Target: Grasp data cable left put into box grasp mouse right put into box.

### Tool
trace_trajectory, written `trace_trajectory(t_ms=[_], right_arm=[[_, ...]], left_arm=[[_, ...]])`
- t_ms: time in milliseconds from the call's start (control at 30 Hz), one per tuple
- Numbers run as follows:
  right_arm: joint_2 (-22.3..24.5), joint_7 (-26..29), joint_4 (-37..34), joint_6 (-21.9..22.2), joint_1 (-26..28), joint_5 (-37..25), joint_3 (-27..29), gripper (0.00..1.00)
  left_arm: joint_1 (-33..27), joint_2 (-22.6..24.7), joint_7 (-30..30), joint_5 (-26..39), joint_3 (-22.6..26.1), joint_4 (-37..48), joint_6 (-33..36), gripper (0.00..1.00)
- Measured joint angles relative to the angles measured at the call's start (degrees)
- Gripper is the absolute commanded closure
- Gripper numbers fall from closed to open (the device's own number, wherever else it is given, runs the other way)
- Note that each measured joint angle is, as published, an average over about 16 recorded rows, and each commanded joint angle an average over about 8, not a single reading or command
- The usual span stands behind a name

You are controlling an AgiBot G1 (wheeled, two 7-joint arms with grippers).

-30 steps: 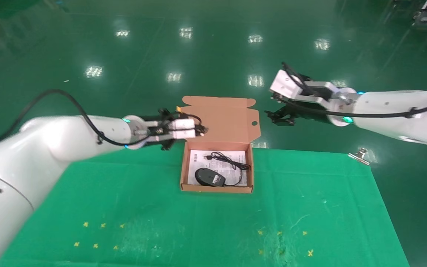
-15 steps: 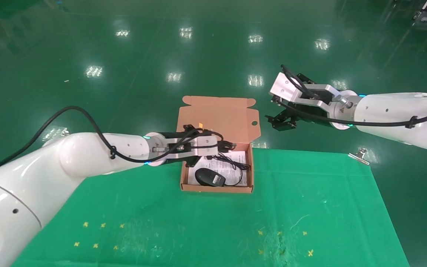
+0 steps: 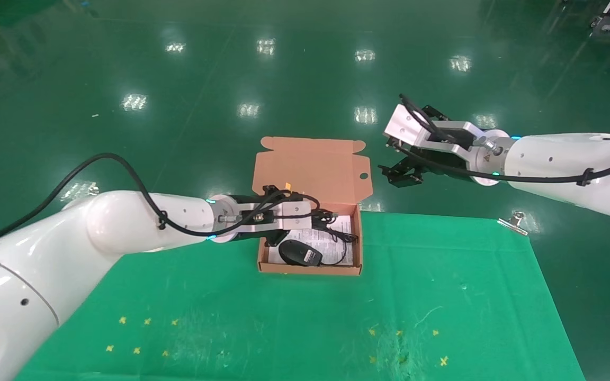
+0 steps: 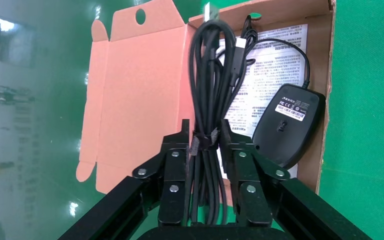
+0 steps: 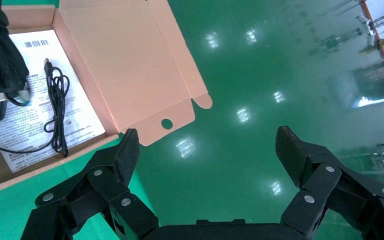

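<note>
Change: the left gripper (image 3: 313,218) has come lower over the box (image 3: 308,269) than half a second ago; the right gripper (image 3: 401,173) has barely shifted.
Left gripper: clamped on the cable (image 4: 209,95), its fingers (image 4: 174,176) pressing the bundle at its tie.
Cable: hanging from the left gripper above the box's far part, over the white sheet (image 3: 337,244).
Mouse (image 3: 299,253): lying in the box near its front wall, cord (image 5: 56,105) coiled on the sheet.
Box: open on the green cloth (image 3: 294,323), lid (image 3: 313,168) folded back flat past the table's far edge.
Right gripper: fingers spread wide, holding nothing, out beyond the table's far edge, right of the lid.
</note>
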Motion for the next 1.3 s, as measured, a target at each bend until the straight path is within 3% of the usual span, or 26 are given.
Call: trace_trajectory(t_ms=[800,1033,1300], right_arm=[[0.16,-0.23,1.63,-1.01,4.73,-3.99,0.14,0.0],[1.69,-1.23,3.04,-4.66,2.45,-0.31,2.83,0.0],[4.67,-3.06,5.78,-11.16,-2.77,8.14,8.65,0.0]], left_arm=[[-3.51,-11.28,-4.31,-5.05,-5.98,-9.21,-0.69,0.0],[-1.07,-14.03,-5.28,-8.7,-9.18,-12.03,3.2,0.0],[3.29,-18.26,-6.67,-15.14,-14.77,-16.18,10.19,0.0]])
